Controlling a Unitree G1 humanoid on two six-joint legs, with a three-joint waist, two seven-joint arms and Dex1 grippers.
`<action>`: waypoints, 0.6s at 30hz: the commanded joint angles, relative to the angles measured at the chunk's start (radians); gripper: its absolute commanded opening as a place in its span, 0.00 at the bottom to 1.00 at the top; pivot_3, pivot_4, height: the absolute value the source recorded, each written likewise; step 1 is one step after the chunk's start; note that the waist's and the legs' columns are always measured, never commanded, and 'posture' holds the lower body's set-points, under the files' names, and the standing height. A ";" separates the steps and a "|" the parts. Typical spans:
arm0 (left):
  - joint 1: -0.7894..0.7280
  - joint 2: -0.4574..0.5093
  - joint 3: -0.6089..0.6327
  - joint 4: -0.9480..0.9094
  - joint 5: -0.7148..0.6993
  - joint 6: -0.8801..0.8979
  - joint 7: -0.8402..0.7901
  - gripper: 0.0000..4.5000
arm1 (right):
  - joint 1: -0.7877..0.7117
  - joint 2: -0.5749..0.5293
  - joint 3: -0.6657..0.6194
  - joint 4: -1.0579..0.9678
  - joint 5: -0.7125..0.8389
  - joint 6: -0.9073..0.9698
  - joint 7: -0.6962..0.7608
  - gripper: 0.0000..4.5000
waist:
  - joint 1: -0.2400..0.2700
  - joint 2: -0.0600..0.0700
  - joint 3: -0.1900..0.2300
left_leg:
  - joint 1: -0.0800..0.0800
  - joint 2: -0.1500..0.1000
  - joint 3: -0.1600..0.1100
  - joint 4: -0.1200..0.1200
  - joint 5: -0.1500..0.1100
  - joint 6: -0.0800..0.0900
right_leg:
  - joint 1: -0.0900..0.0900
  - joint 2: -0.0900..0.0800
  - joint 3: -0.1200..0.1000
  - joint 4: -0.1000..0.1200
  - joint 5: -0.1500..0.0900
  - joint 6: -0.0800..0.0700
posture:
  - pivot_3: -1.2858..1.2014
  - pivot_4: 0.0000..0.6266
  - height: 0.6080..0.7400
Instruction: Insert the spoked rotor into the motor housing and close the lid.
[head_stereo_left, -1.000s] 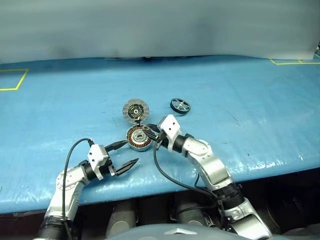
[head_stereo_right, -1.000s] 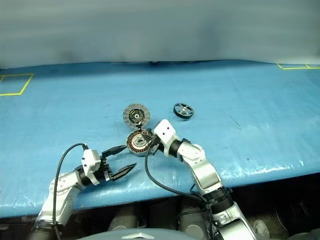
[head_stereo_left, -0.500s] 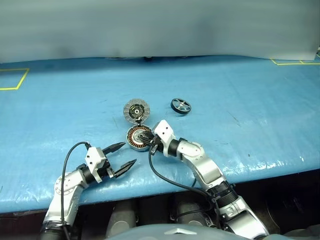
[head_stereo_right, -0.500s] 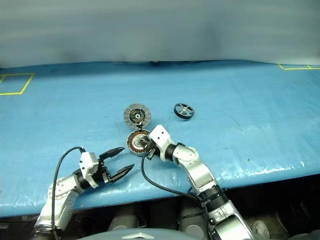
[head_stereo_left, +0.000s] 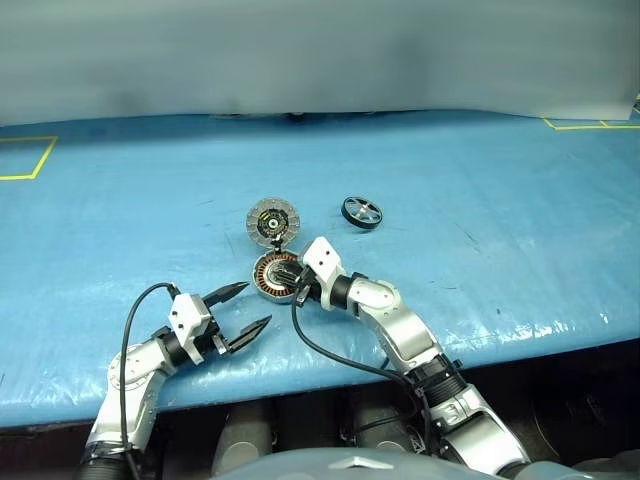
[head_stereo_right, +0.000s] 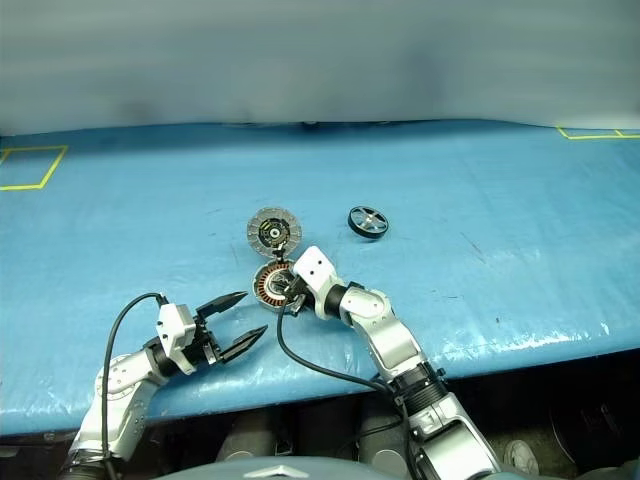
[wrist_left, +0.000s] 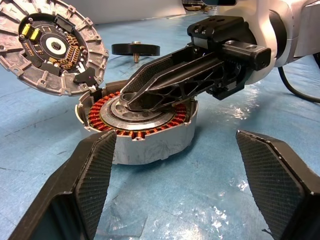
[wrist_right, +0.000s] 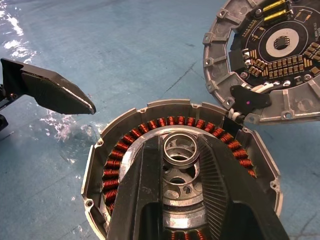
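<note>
The motor housing (head_stereo_left: 272, 291) lies open on the blue table, its copper coils ringing a silver hub (wrist_right: 176, 180). Its lid (head_stereo_left: 272, 221) stands tilted up at the housing's far edge, with the ribbed circuit side showing. The spoked rotor (head_stereo_left: 361, 211) lies flat further back to the right, apart from both. My right gripper (head_stereo_left: 284, 280) reaches over the housing's centre, its fingers (wrist_right: 150, 200) drawn in on a small silver ring (wrist_right: 180, 146) above the hub. I cannot tell whether that ring is loose. My left gripper (head_stereo_left: 257, 304) stands open just in front-left of the housing, holding nothing.
The table's front edge (head_stereo_left: 300, 385) runs close behind both arms. Yellow tape marks sit at the far left (head_stereo_left: 25, 158) and far right (head_stereo_left: 590, 124). Black cables loop from each wrist. Open blue surface lies to the right of the rotor.
My right gripper has shifted slightly left and lower over the housing's centre. The left gripper, housing, lid and rotor have stayed put.
</note>
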 joint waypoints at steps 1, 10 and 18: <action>-0.003 0.003 0.023 -0.008 -0.001 -0.023 0.008 0.90 | -0.003 0.000 -0.001 -0.021 -0.003 -0.011 0.008 0.14 | 0.000 0.000 0.000 | 0.000 0.000 0.000 0.000 0.000 0.000 | 0.000 0.000 0.000 0.000 0.000 0.000 | 0.52 0.24 1.00; -0.008 0.006 0.022 0.002 0.004 -0.025 0.008 0.90 | 0.013 -0.012 0.009 -0.055 -0.003 -0.001 0.015 0.14 | 0.000 0.000 0.000 | 0.000 0.000 0.000 -0.001 0.000 0.000 | 0.000 0.000 0.000 -0.002 0.000 0.000 | 0.52 0.24 1.00; -0.011 0.006 0.023 0.009 0.006 -0.033 0.011 0.90 | 0.011 -0.009 0.007 -0.038 -0.006 0.005 0.014 0.14 | 0.000 0.000 0.000 | 0.000 0.000 0.000 -0.003 0.000 0.000 | 0.001 0.004 -0.001 -0.003 0.000 0.000 | 0.52 0.24 1.00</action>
